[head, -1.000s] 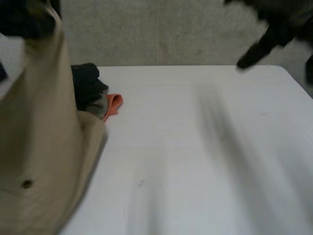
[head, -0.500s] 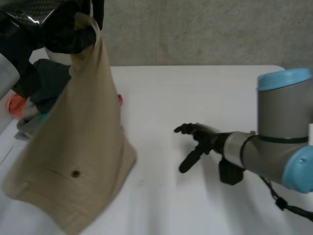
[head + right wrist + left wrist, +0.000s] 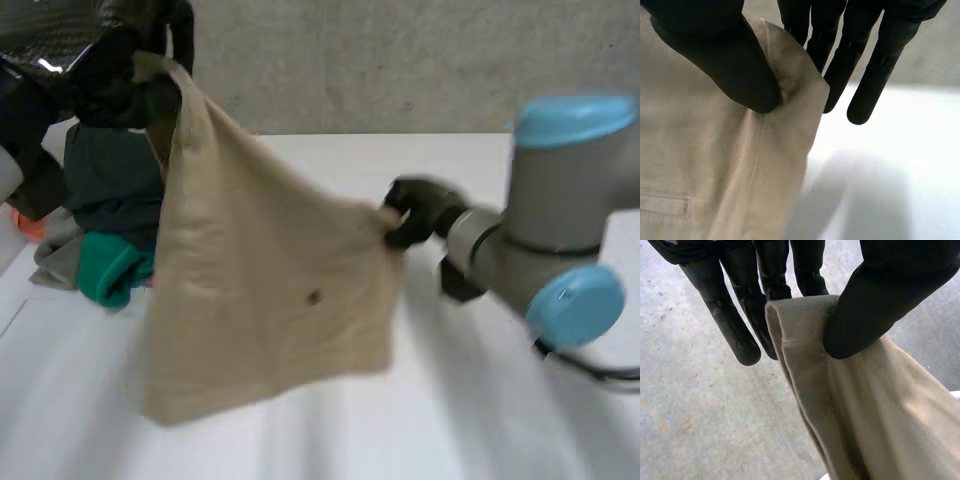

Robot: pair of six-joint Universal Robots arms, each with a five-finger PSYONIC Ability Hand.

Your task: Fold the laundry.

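Beige garment (image 3: pixel 260 290) is hanging in the air above the tabletop (image 3: pixel 480 420), stretched between both hands. Its lower hem is drooping close to the surface at about 7 o'clock; cannot tell if it is touching. Left hand (image 3: pixel 120 75) is holding the top corner at 11 o'clock of the cloth, its thumb pressing the hemmed edge against the fingers (image 3: pixel 730 315), so it is grasping the garment. Right hand (image 3: pixel 415 212) is pinching the opposite corner at 3 o'clock, its thumb clamping the seam against its fingers (image 3: pixel 875 70), and is likewise grasping the garment. Progress, as a judgement: early. The garment is only being opened out, no fold is on it, and it is not lying flat, so laying down, smoothing and folding are all left. Pile of other laundry (image 3: pixel 110 210) is sitting at 9 o'clock on the tabletop, with a dark teal piece on top, a green piece (image 3: pixel 105 270) under it, and grey and orange bits at the outer edge; none of it is looking folded. Containers: the pile is lying loose on the tabletop, not in a basket or bin.
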